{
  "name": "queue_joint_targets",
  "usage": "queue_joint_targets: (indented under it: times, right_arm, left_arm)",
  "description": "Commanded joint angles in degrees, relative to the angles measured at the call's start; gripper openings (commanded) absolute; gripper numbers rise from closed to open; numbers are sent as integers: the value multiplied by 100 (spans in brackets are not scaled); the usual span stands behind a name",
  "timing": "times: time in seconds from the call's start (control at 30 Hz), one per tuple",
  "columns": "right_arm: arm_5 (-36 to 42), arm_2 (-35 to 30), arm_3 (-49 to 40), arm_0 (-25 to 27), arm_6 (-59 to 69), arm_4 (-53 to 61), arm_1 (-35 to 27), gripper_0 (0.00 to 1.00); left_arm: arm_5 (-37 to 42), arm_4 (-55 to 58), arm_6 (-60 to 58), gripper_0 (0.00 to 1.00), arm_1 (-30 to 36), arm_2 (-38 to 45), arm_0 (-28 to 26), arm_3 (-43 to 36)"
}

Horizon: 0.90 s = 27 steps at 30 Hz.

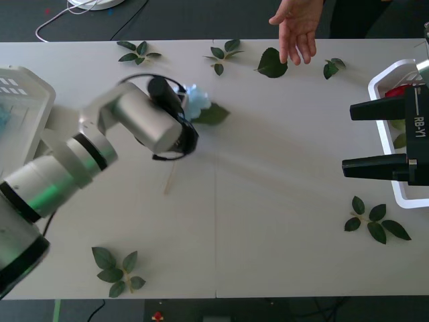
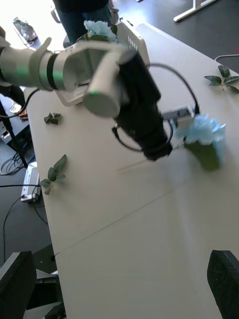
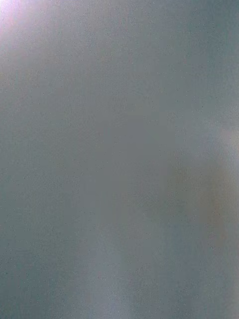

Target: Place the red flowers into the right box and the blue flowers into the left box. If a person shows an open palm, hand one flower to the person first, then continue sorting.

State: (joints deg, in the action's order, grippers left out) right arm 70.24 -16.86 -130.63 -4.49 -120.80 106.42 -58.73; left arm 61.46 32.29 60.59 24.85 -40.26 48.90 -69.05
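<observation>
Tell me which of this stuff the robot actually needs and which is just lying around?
Needed: blue flower at the left gripper; left box; right box holding something red; person's hand; right gripper, open.
Lying around: leaf sprigs; cables.

Pale table (image 1: 268, 221). Loose leaf sprigs scattered: far edge (image 1: 139, 51), (image 1: 224, 54); near-left (image 1: 117, 270); near-right (image 1: 375, 221). Single big leaf (image 1: 271, 64). White cable (image 1: 57, 20) on dark floor.

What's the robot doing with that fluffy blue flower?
The left gripper is at a blue flower near the middle of the table, seemingly picking it up. A person's hand reaches over the far edge. The right gripper waits open beside the right box, which already holds something red.
</observation>
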Motion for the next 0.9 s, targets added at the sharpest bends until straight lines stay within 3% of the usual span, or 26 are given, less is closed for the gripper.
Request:
queue_joint_targets:
  times: [0.03,0.23,0.4,0.53,0.9]
  right_arm:
    - [-1,-2,-24,9,-84,63,98,100]
    - [-1,-2,-24,9,-84,63,98,100]
    - [-1,-2,-24,9,-84,63,98,100]
    - [-1,-2,-24,9,-84,63,98,100]
    - [-1,-2,-24,9,-84,63,98,100]
  left_arm:
    - [340,-21,252,0,538,1046,252,-830]
    - [1518,-100,305,0,732,2382,261,-1656]
    - [1412,-161,384,0,723,3059,314,-2078]
    - [964,-117,393,0,670,3068,349,-2060]
    - [991,-267,401,0,652,2945,314,-2034]
